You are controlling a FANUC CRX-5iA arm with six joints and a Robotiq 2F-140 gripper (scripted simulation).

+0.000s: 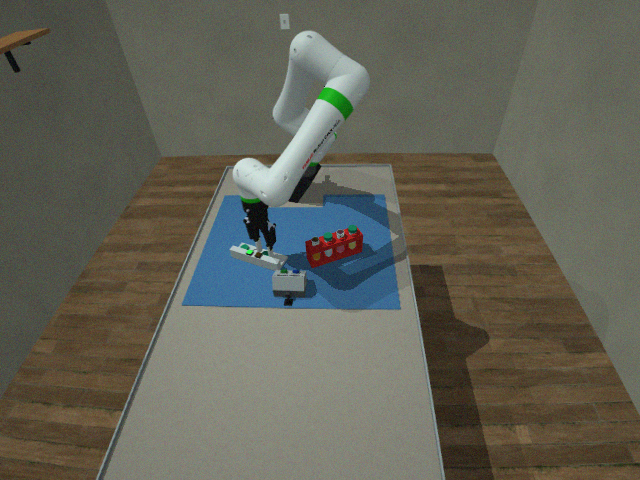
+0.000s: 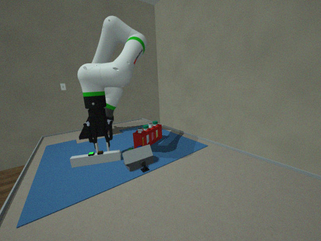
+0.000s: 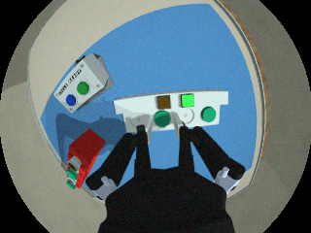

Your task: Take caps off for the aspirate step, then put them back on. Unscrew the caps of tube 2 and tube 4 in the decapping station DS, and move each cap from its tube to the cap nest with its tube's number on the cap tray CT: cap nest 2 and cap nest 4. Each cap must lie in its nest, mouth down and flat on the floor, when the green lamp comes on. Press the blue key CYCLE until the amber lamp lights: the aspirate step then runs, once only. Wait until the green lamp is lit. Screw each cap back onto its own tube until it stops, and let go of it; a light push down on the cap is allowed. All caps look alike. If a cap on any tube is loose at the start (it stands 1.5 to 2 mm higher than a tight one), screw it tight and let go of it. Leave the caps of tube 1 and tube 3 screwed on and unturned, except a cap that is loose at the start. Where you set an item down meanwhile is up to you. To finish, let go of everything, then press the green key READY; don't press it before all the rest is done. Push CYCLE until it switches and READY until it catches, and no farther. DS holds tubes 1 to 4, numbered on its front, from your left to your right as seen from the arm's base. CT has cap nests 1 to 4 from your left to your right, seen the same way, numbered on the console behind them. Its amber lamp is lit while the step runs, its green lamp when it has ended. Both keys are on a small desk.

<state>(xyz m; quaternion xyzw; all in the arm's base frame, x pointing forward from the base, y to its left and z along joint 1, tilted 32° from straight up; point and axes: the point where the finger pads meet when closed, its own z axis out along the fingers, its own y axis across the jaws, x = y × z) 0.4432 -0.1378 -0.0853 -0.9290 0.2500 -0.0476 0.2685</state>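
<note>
Pincer is down on the cap tray, pointing straight down. It stands part open and holds nothing. One finger sits on each side of the green cap, and I can see a gap on both sides. That cap lies directly under the pincer, between the tips, so there's no sideways offset left to take out. My read is that it's nest 2. The second cap is two nests along, at the tray's end, so that's nest 4. The closing line runs along the tray's long axis, i.e. along the nest row, so the fingers come in over the neighbouring nests. Both of those look empty, so there's room to close. Green lamp is lit and the amber lamp is dark, so the aspirate step looks done and we're on recapping. The decapping station sits well apart on the blue mat, across from the tray with the key desk between them toward the camera. Two tubes there show open mouths, alternating with two that are capped. Next move, as I see it, is to squeeze and lift straight up. Watch that the cap doesn't tilt in the grip before carrying it to tube 2.
</note>
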